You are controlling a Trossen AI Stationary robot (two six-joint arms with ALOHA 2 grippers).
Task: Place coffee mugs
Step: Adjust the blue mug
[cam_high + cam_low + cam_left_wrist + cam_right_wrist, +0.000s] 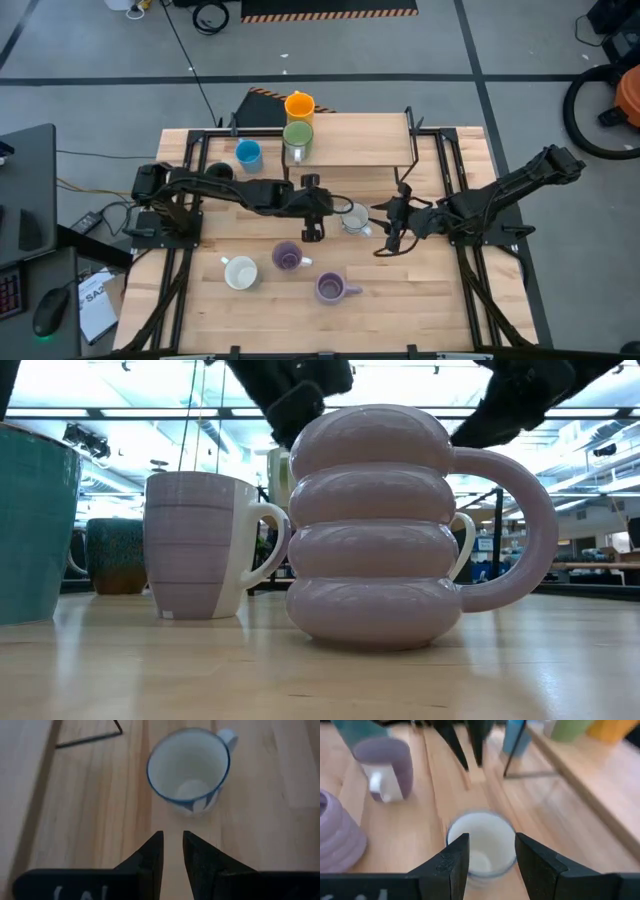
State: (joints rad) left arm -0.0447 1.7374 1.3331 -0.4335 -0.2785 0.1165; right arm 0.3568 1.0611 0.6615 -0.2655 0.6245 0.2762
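On the wooden table (pixel 440 300), a raised wooden shelf (pixel 360 140) stands at the far side and carries the orange mug (pixel 299 105) and the green mug (pixel 297 138); the blue mug (pixel 248 154) sits on the table just beside the shelf. Both arms reach toward the table's middle. The left gripper (pixel 313 232) holds nothing, its jaws parted by a narrow gap. The right gripper (pixel 384 240) is also empty, its jaws set moderately apart, with the blue-rimmed white mug (pixel 354 218) lying between the two grippers. Nearer the front stand a white mug (pixel 240 272), a striped pale purple mug (pixel 288 257) and a ribbed pale purple mug (pixel 330 288).
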